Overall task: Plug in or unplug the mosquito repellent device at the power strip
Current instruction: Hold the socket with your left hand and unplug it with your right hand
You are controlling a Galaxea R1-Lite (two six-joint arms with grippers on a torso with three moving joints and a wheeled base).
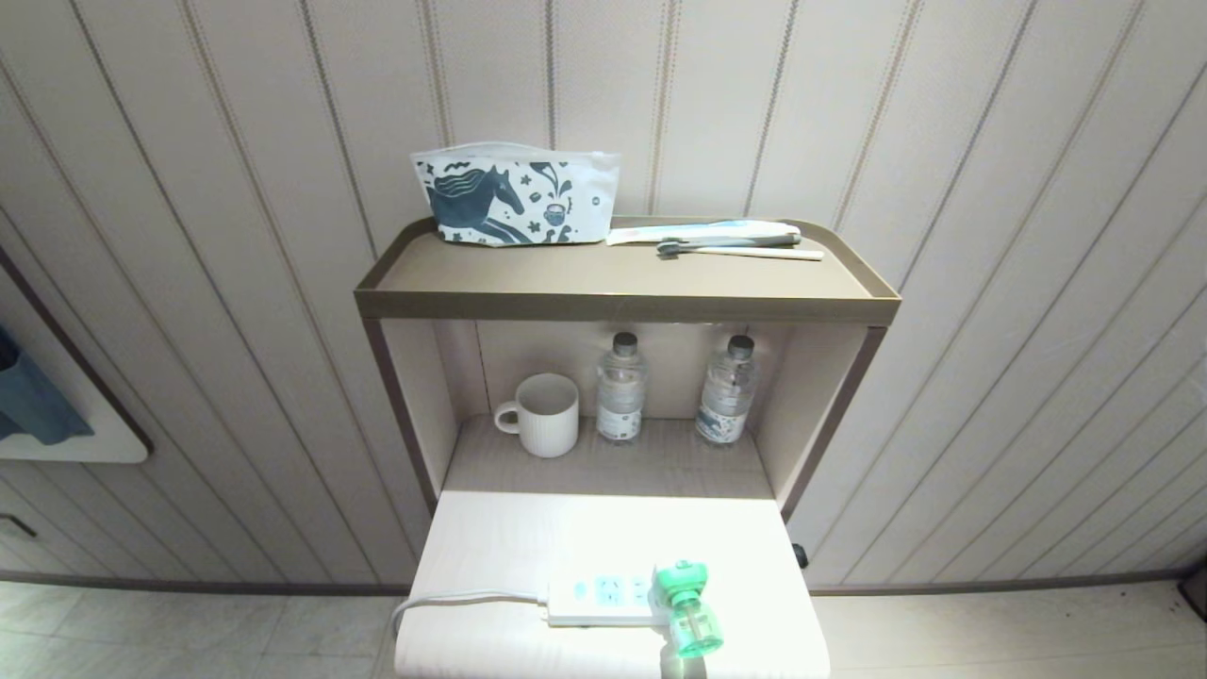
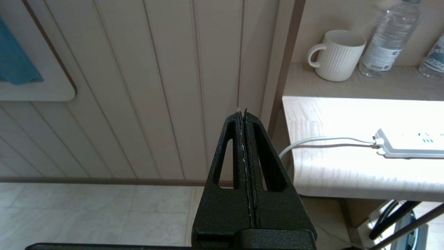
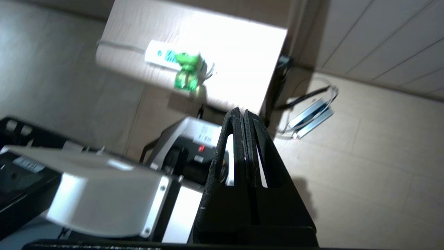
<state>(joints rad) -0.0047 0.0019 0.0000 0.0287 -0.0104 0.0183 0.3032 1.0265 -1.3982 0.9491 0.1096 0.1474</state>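
Observation:
The white power strip (image 1: 603, 597) lies on the bright lower shelf, its grey-white cord (image 1: 453, 601) trailing off the left edge. The mosquito repellent device (image 1: 686, 604), green-topped with a clear green bottle, sits plugged into the strip's right end, bottle pointing toward me. In the right wrist view the device (image 3: 187, 71) and strip (image 3: 163, 56) show far off. My right gripper (image 3: 241, 111) is shut and empty, well short of the shelf, above the floor. My left gripper (image 2: 242, 111) is shut and empty, low and left of the shelf; the strip's end (image 2: 409, 146) shows there. Neither arm appears in the head view.
A white ribbed mug (image 1: 542, 413) and two clear water bottles (image 1: 620, 389) (image 1: 728, 390) stand in the recess behind the shelf. On the top tray (image 1: 622, 306) are a horse-print pouch (image 1: 514, 196) and a toothbrush (image 1: 740, 248). The robot's own base (image 3: 104, 187) and a floor adapter (image 3: 310, 118) lie below.

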